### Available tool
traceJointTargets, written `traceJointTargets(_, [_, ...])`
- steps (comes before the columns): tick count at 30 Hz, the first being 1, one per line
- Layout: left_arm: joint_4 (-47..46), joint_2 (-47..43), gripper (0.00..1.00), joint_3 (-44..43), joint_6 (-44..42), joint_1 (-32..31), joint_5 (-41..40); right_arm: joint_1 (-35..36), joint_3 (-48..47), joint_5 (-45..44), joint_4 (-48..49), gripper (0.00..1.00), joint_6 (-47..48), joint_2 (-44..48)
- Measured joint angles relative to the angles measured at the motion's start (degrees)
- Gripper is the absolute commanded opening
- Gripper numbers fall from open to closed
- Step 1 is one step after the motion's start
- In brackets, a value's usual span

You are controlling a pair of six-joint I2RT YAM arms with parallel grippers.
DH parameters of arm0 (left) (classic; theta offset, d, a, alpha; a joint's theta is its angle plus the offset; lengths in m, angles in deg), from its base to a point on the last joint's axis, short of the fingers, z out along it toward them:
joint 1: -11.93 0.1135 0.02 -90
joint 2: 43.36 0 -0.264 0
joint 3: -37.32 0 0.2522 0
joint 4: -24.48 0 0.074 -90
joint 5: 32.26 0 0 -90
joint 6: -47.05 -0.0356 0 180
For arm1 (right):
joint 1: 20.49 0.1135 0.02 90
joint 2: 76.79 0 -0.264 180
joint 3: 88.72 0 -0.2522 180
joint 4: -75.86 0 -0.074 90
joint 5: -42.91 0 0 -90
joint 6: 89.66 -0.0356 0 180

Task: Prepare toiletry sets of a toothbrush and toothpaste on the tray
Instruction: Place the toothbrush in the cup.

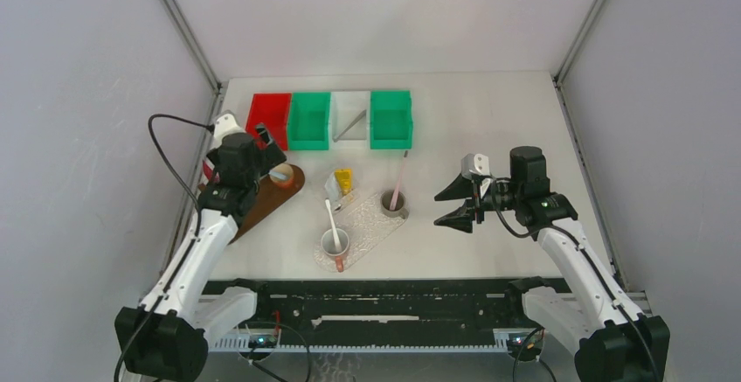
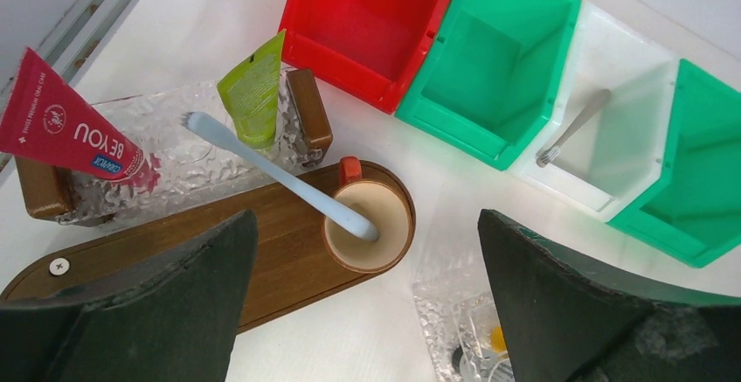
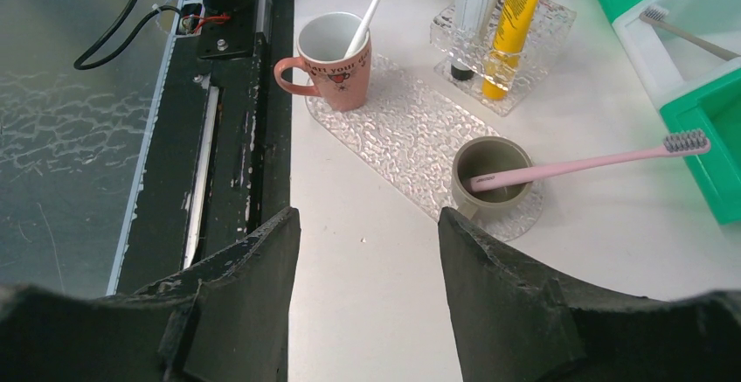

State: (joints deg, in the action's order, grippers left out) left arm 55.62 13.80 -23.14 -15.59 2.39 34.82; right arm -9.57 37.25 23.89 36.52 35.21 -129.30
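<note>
Robot lab test cell, not a home. A white table (image 1: 489, 128) is boxed in by plain grey wall panels (image 1: 87, 93) on aluminium frame struts (image 1: 179, 24). The left arm (image 1: 197, 251) and right arm (image 1: 577, 264) are bolted to a black rail (image 1: 376, 299) at the near edge. A loose black cable (image 1: 162, 150) and bare electronics with red wires (image 3: 210, 25) are exposed. Plastic sorting bins (image 1: 308, 121) line the back. The bathroom items are staged props: a pink toothbrush (image 3: 581, 167) in a cup (image 3: 494, 155), a yellow tube (image 3: 515, 15) in a clear rack (image 3: 550, 32).
</note>
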Motion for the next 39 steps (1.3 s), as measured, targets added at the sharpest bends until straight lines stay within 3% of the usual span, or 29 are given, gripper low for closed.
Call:
traceJointTargets(11, [-0.1,-7.0,1.0,0.0,0.6,0.0,6.4,0.0,0.0,0.0,0.0,0.67,0.2,0.0])
traceJointTargets(19, [-6.6,-4.8,1.0,-0.1,-2.8,0.1,21.6,0.0,0.0,0.0,-0.1,0.68,0.4,0.1])
traceJointTargets(26, [-5.9,7.6,1.0,-8.9,-7.8,0.0,31.8,0.0,0.0,0.0,-0.2,0.68,0.5,0.6])
traceJointTargets(30, [-2.2,17.0,0.99,-19.1,-11.6,0.0,35.1,0.0,0.0,-0.2,-0.2,0.68,0.6,0.6])
traceJointTargets(39, [14.4,38.1,0.85,-43.0,-22.1,-2.4,32.7,0.0,0.0,-0.8,-0.2,0.68,0.7,0.6])
